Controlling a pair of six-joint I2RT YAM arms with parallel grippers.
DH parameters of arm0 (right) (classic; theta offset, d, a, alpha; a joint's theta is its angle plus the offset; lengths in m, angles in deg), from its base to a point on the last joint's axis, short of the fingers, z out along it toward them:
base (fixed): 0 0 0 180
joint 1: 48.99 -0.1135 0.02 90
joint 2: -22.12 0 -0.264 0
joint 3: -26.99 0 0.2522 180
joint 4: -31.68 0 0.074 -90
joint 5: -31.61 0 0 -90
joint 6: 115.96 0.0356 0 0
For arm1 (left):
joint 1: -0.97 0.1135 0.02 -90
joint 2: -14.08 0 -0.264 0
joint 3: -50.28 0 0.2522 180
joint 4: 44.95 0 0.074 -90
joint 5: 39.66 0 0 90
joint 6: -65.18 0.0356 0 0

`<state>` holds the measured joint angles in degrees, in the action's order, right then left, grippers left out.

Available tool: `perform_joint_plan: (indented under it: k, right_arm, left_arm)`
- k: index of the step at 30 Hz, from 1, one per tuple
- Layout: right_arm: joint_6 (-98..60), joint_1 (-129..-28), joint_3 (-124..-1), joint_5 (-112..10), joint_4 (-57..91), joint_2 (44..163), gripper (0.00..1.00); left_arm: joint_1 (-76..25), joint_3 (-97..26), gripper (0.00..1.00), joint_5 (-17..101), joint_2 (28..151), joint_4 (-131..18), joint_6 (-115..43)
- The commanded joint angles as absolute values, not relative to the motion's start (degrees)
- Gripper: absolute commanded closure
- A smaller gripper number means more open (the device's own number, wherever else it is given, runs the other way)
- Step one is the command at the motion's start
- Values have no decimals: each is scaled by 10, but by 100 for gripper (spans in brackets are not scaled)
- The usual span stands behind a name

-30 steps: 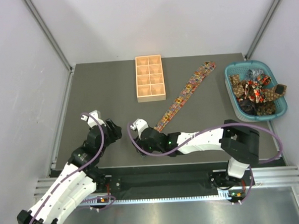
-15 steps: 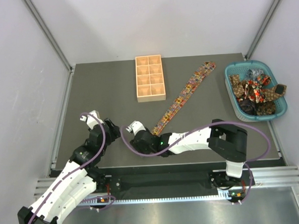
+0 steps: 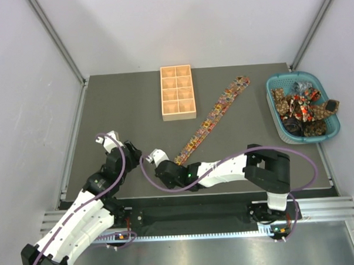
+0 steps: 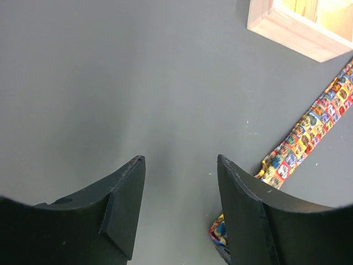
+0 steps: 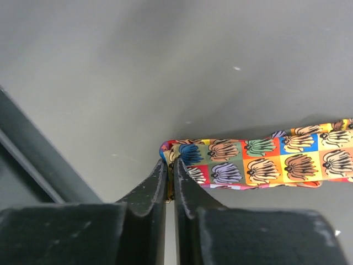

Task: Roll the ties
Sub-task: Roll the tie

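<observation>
Right gripper (image 5: pixel 170 167) pinches the flat tie's (image 5: pixel 259 163) tip; left gripper (image 4: pixel 179 185) gapes empty. Rolling unstarted; basket ties (image 3: pixel 302 106) wait.

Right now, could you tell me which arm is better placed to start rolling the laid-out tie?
The right, probably: the right end effector is shut on the near end of the tie, ready to start the roll. The left end effector hangs open over the table, holding nothing.
</observation>
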<state>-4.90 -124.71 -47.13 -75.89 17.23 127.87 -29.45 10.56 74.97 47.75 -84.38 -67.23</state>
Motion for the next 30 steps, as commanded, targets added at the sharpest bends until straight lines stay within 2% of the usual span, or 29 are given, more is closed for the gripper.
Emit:
perform_joint_plan:
  k: [1,12,22,30]
  right_arm:
    - [-37,-1255,-461,-722,219,1258,99]
    - [41,-1171,-382,-499,363,1182,100]
    - [70,-1115,-387,-448,349,1184,100]
    - [75,-1066,-382,-398,352,1204,100]
  left_arm:
    - [-291,111,41,736,483,-809,-659]
    - [-292,126,38,612,522,-743,-601]
    - [-293,143,33,552,521,-708,-578]
    - [-293,143,34,528,545,-692,-568]
